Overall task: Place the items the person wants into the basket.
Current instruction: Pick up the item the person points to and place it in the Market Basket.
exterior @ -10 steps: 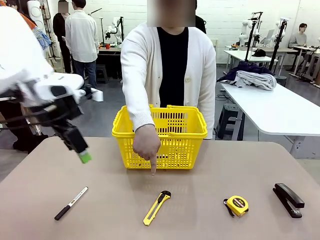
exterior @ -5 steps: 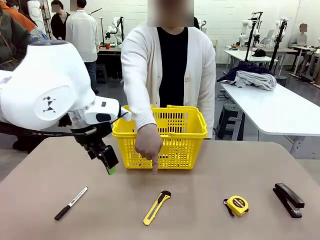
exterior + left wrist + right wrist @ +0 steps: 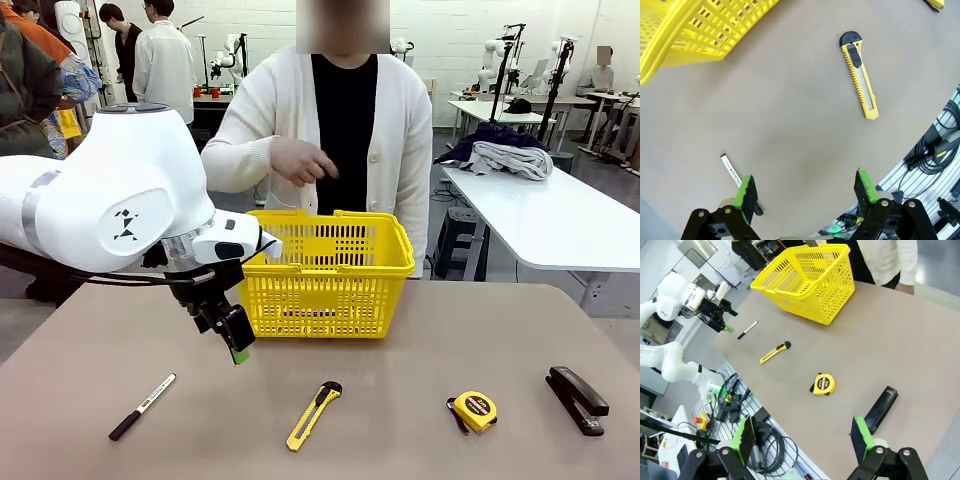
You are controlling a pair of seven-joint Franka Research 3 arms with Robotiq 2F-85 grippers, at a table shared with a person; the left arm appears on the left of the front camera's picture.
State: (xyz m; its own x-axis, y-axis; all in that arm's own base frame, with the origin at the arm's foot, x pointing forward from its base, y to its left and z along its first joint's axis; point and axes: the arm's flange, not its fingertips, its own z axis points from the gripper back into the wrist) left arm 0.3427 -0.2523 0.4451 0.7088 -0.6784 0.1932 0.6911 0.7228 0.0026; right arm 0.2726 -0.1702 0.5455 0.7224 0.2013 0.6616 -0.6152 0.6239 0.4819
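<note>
A smooth, matte tan surface [image 3: 90, 340] carries a bright yellow plastic basket [image 3: 330, 275] with slotted lattice sides, set at the far middle in front of a person in a white knit cardigan. The person's hand [image 3: 300, 160] is raised at chest height. A slim yellow knife [image 3: 313, 415] with a black tip lies flat near the front edge. To its right sit a small rounded yellow-and-black tape measure [image 3: 474, 410] and a long black stapler [image 3: 576, 398]. A thin white marker [image 3: 141, 406] with a black cap lies to the left.

The left gripper [image 3: 237, 345], black with green pads, hangs above the surface with jaws spread and nothing between them. The knife lies to its right, nearer the front edge, apart from it. The right gripper [image 3: 803, 439] is also spread wide and holds nothing, high above the stapler's end of the surface.
</note>
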